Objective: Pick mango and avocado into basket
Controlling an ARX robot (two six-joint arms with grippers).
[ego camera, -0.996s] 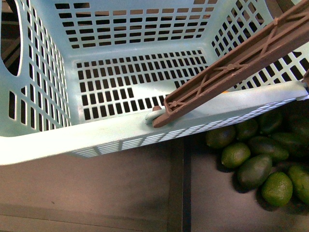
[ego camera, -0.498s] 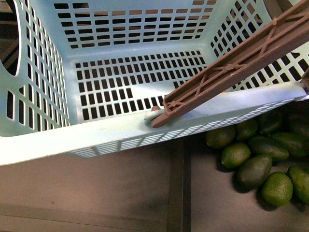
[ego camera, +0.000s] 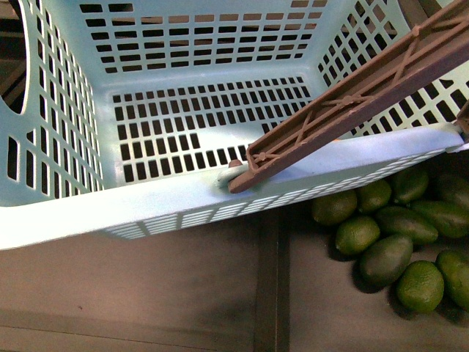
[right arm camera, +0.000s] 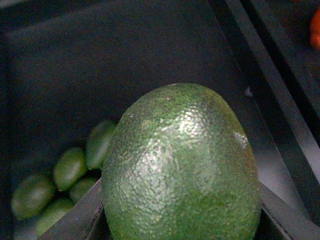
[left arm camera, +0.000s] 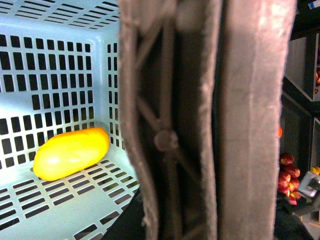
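Observation:
The light teal basket (ego camera: pixel 183 205) fills the front view, tilted, with its brown handle (ego camera: pixel 352 103) running across its near rim. No gripper shows in that view. In the left wrist view the handle (left arm camera: pixel 200 125) stands very close, and my left gripper (left arm camera: pixel 200 227) is shut on it, its fingers mostly hidden. The yellow-orange mango (left arm camera: pixel 70 152) lies on the basket floor (left arm camera: pixel 50 205) near a corner. In the right wrist view my right gripper (right arm camera: pixel 182 227) is shut on the avocado (right arm camera: pixel 182 165), a big green pebbled fruit held above a dark bin.
Several green avocados (ego camera: pixel 385 258) lie in a dark bin below the basket's right end, also seen as avocados (right arm camera: pixel 70 167) under the held one. Dark bin dividers (ego camera: pixel 271 286) run beneath the basket. Red fruits (left arm camera: pixel 287 172) sit on shelving beyond the handle.
The basket and its handle have drifted very slightly to the left in the front view. Nothing else differs.

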